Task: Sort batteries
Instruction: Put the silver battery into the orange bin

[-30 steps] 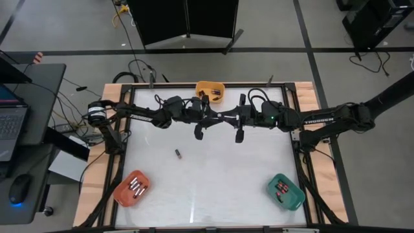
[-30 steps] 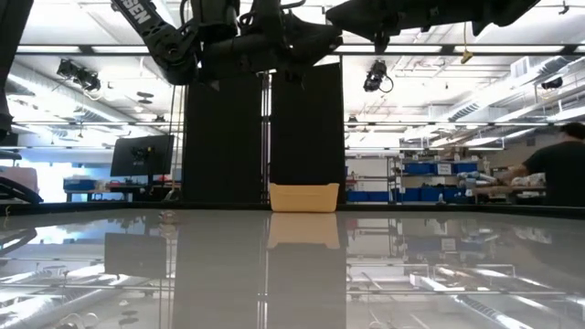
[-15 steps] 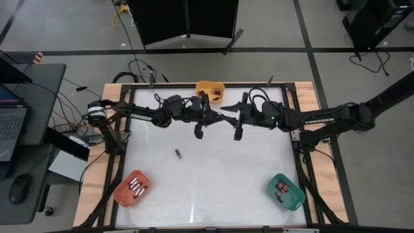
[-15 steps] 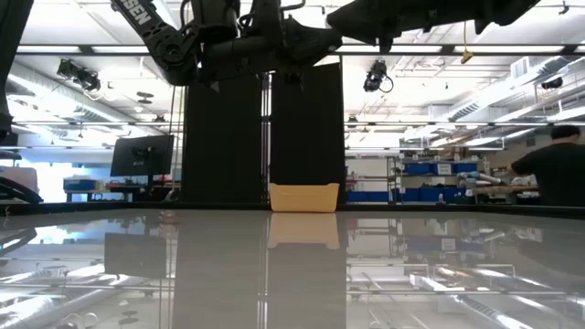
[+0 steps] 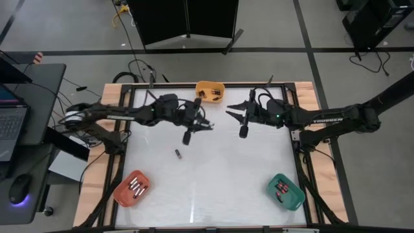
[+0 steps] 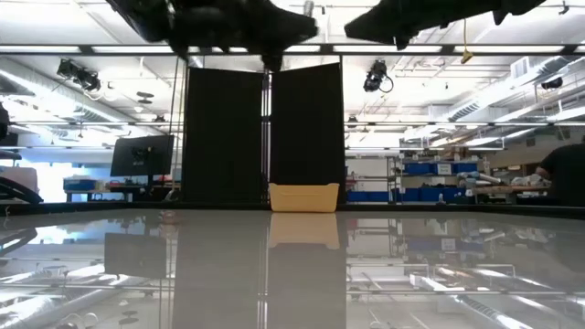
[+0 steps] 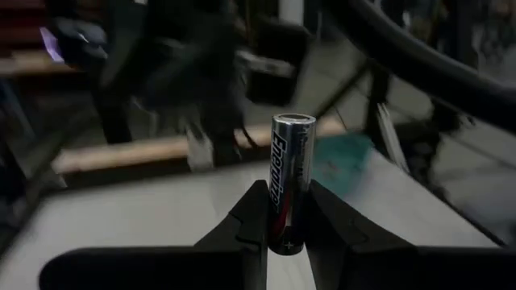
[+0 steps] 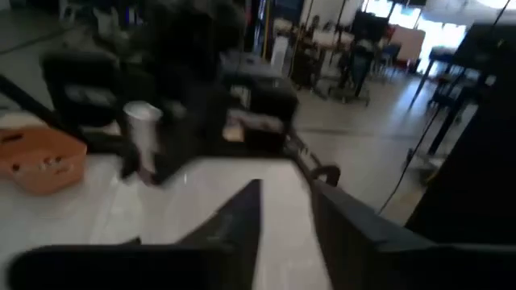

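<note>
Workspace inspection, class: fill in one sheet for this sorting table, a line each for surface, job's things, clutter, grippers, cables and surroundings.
Surface: white table, glossy.
Job's things: one battery in the left gripper; loose battery on the table; more in the yellow bin, orange bin and green bin.
Clutter: nothing seen.
Grippers: left jaws shut on the battery, above mid-table; right gripper nearby, jaws empty.
Cables: loose cables on the floor behind the table.
Surroundings: laptop desk beside the table; black screen, shelves, a person beyond.
</note>
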`<state>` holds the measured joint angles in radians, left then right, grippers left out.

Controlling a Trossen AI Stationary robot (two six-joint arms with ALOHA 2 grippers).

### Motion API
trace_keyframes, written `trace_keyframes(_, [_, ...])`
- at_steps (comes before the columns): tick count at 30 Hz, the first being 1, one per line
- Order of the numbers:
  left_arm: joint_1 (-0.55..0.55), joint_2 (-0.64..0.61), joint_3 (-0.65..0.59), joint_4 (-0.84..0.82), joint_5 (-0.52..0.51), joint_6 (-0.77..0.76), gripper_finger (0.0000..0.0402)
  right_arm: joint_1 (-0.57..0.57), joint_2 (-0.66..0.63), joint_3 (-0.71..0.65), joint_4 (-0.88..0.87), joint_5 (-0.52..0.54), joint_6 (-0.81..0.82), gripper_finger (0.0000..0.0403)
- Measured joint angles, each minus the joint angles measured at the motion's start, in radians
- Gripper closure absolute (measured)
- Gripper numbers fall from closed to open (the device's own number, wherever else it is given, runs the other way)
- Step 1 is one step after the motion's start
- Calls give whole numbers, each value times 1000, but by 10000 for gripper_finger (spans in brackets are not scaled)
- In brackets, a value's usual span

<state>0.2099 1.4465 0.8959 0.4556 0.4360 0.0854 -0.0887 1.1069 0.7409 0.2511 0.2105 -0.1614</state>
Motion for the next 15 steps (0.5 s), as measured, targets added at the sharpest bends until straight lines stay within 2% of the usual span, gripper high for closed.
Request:
trace_keyframes(3, [-24,-84,0,-207,-27,28,343,2,24,0,-32,-3,8,372])
trace_keyframes(4, [-36,-111,0,-274,-48,32,344,2,37,0,-31,-4,6,387])
trace_keyframes(9, [-119,-192,35,-635,-162,10,344,-5,117,0,15,-7,11,383])
trace_keyframes(15, [-268,-201,112,-1012,-278,-152,344,-15,248,0,110,-8,13,393])
